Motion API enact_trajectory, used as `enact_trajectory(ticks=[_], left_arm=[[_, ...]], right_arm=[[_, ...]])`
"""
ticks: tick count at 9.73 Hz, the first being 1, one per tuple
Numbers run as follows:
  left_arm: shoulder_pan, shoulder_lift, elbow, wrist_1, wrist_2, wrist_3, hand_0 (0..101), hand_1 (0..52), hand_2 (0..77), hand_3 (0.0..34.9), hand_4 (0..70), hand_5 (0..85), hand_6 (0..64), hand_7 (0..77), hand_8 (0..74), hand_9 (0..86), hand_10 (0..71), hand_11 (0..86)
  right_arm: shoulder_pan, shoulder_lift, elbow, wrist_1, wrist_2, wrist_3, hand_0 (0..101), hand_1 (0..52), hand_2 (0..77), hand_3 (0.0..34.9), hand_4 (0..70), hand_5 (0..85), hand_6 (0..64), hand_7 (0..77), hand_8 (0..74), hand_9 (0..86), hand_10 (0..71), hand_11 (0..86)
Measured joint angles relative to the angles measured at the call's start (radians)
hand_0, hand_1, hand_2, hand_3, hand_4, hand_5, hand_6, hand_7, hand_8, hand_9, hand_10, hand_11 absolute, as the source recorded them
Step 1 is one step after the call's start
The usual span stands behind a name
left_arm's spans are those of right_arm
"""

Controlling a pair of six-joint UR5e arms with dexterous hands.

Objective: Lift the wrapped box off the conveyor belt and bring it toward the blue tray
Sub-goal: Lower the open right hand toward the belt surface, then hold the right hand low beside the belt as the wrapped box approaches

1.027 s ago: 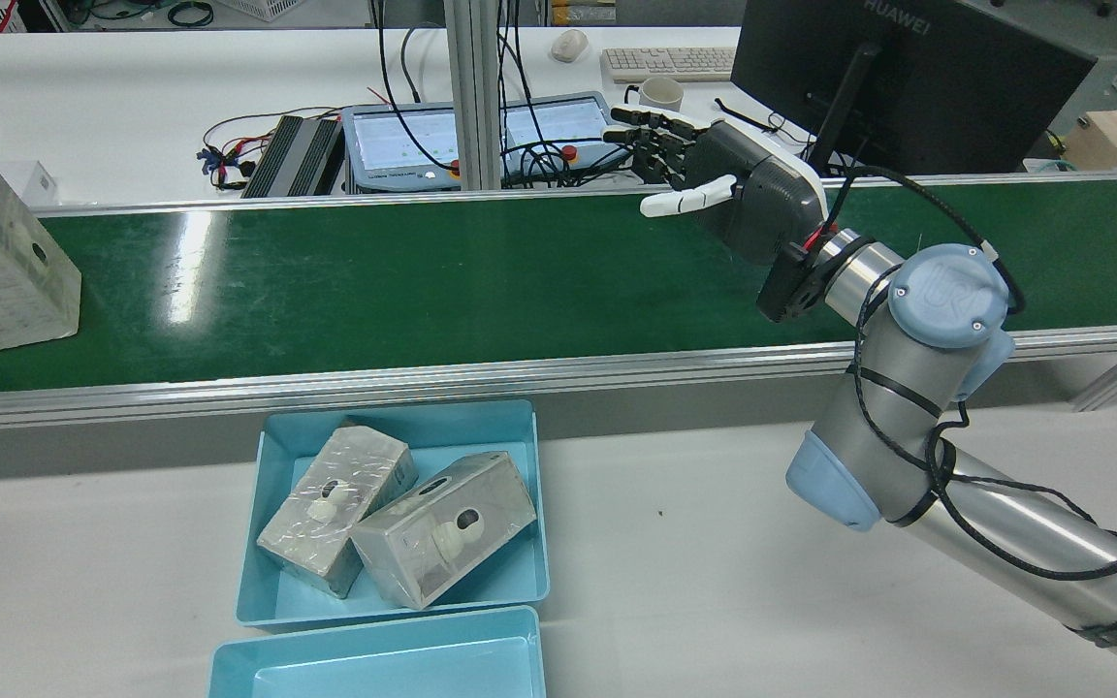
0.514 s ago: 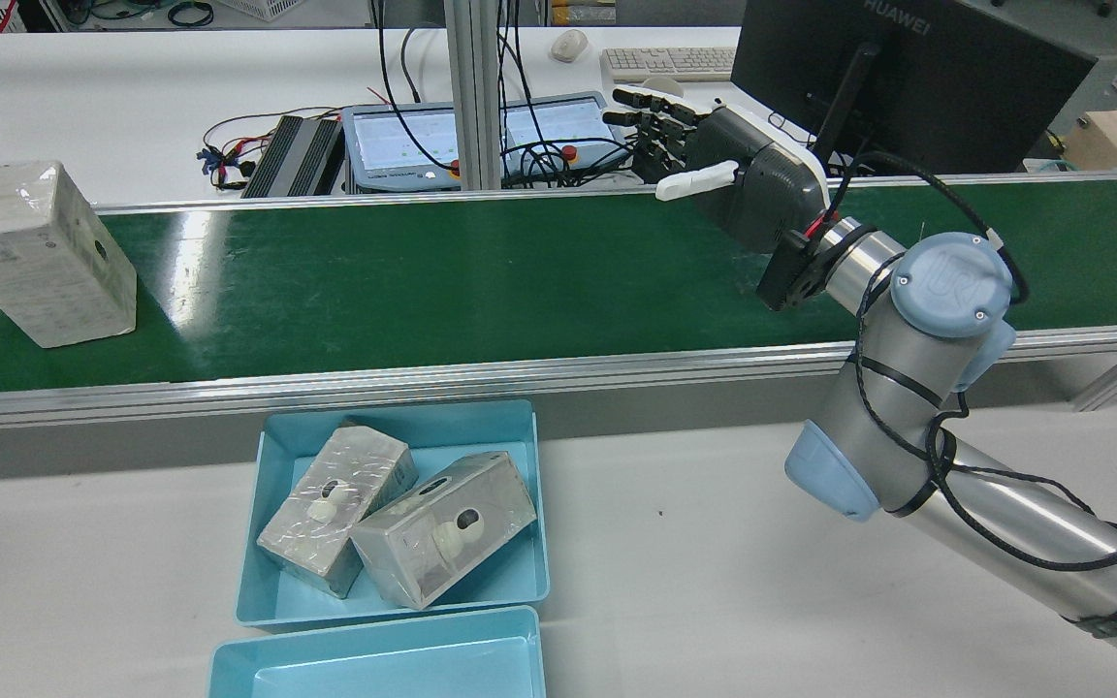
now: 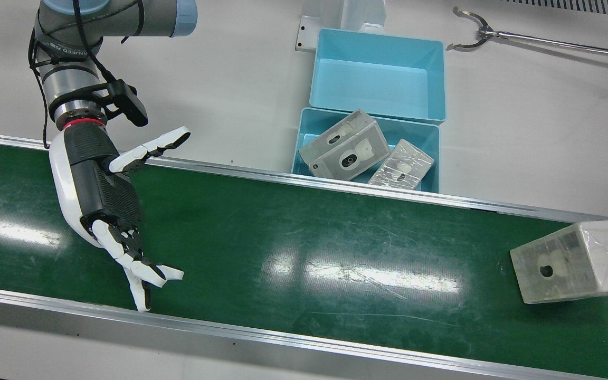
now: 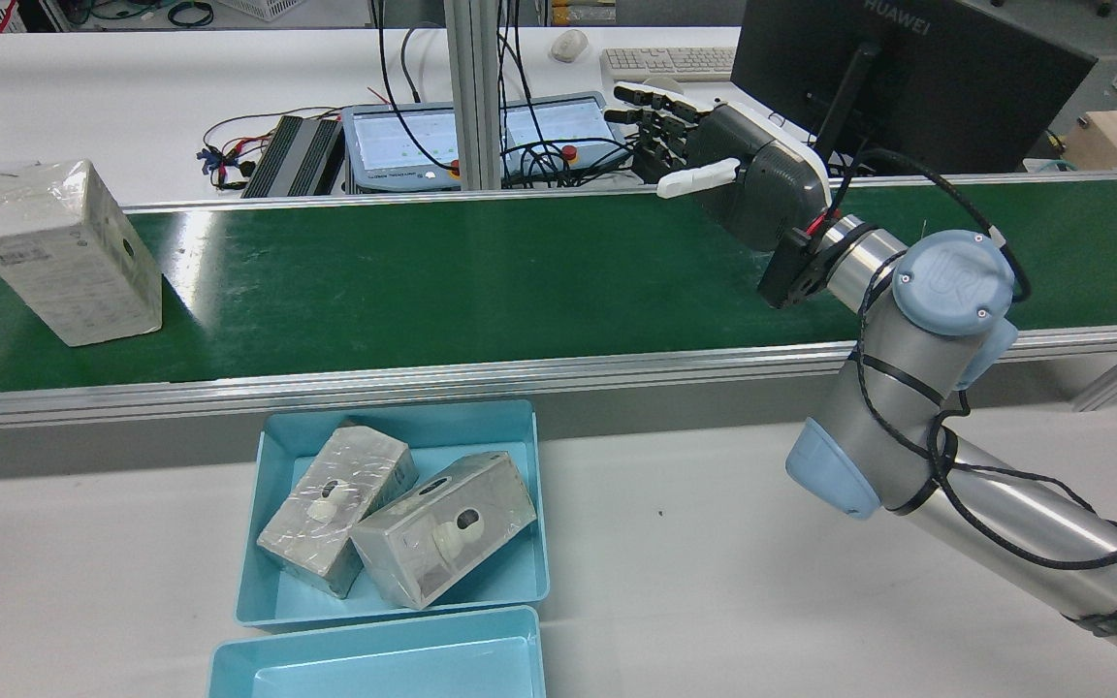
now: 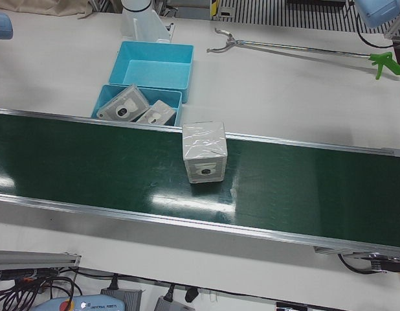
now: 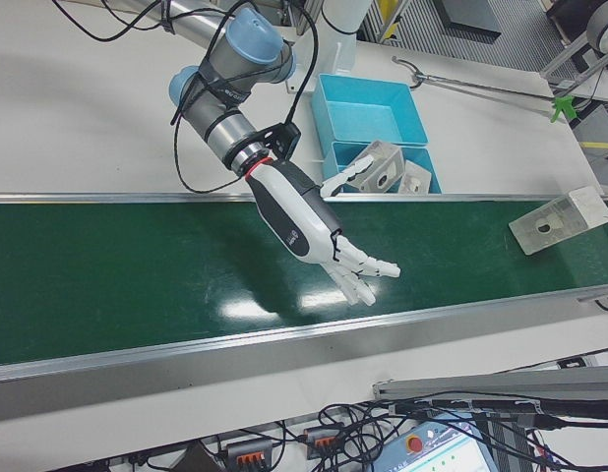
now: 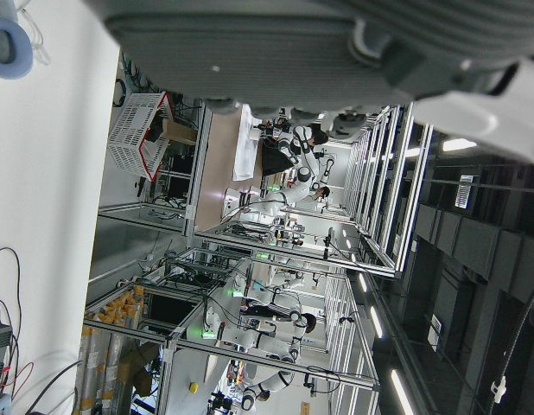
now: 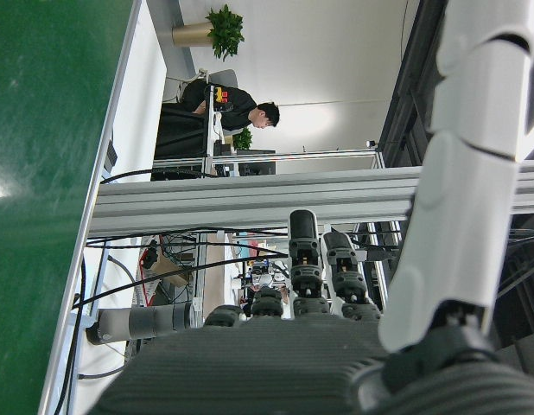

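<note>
1. Since the earlier rear frames the wrapped box (image 4: pixel 64 252) has travelled further along the conveyor belt (image 4: pixel 481 281) toward the right hand (image 4: pixel 748 174), which has lifted a little and stays spread.
2. Nearest in the rear view, an empty blue tray (image 4: pixel 374 664) sits on the white surface (image 4: pixel 714 562); just beyond, touching it, a second blue tray (image 4: pixel 520 504) holds two wrapped camera boxes (image 4: pixel 394 523) leaning against each other.
3. Past that, the box stands on the green belt, well apart from the hand.
4. The right hand hovers above the belt's far side, holding nothing, fingers (image 3: pixel 140 272) apart.
5. Only the left hand's dark underside (image 7: pixel 336 43) shows, in its own camera; I cannot tell how its fingers are set.
6. Farthest, the black monitor (image 4: pixel 908 78) reads "HUAWEI".
</note>
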Motion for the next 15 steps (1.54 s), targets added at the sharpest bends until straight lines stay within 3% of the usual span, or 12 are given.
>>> enact_trajectory(ticks=[15], left_arm=[[0.0, 0.0, 0.0, 0.0, 0.0, 0.0, 0, 0.0, 1.1, 0.0, 0.0, 1.1, 0.5, 0.5, 0.5, 0.5, 0.5, 0.5]], right_arm=[[-0.033, -0.004, -0.006, -0.002, 0.003, -0.018, 46, 10.9, 7.6, 0.1, 13.1, 13.1, 8.7, 20.2, 1.1, 2.2, 0.5, 1.1]])
